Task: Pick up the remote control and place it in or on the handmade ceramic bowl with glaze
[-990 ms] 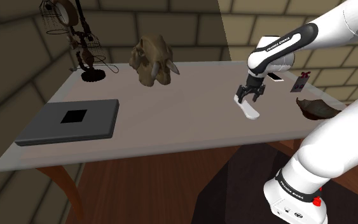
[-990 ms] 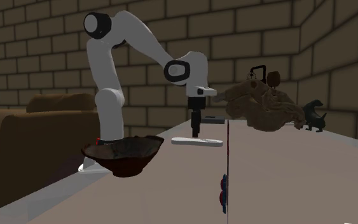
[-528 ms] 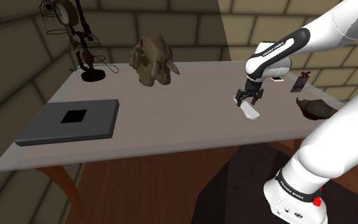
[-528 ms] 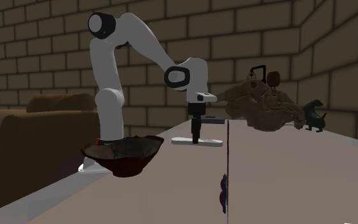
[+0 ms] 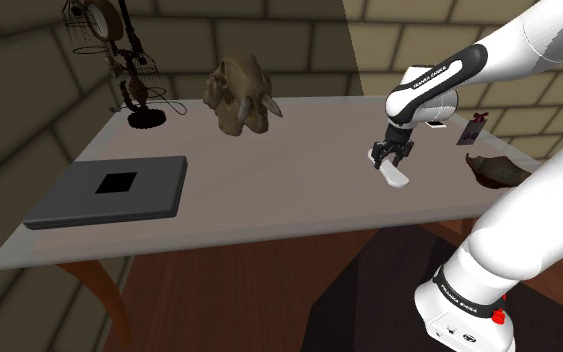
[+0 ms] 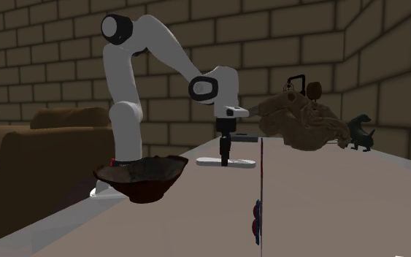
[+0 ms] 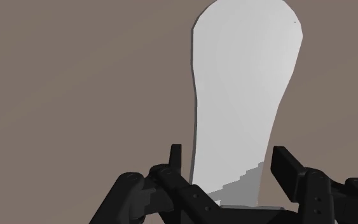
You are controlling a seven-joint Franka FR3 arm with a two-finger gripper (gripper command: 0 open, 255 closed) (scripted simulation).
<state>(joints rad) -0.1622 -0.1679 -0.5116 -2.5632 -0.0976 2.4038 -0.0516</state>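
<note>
Remote control [image 5: 395,177], a plain white elongated slab, lying flat on the pale tabletop [image 5: 269,190], toward the shoulder view's right.

From that view's left to its right along the table:
- a flat dark grey slab [image 5: 109,190] with a black square on top
- at the far corner, a spindly dark wire figure [image 5: 127,70]
- near the far edge, a brown skull-like lump [image 5: 241,95]
- the remote, with the black gripper [image 5: 386,160] down on it from above
- a small upright card [image 5: 474,130]
- last, the dark brown bowl [image 5: 499,170] (rough and uneven at the rim), by the table's edge and well apart from the remote

In the second exterior view, left to right: bowl [image 6: 141,177] in the foreground, gripper [image 6: 224,159] pointing straight down onto the remote control [image 6: 205,161] in the middle, brown lump [image 6: 302,120] further right.

In the wrist view: jaws apart, gripper [image 7: 228,164] astride the remote control [image 7: 244,95], one black finger [image 7: 175,160] on each side of its near end, both close to its edges. Remote flat against the brown surface.
</note>
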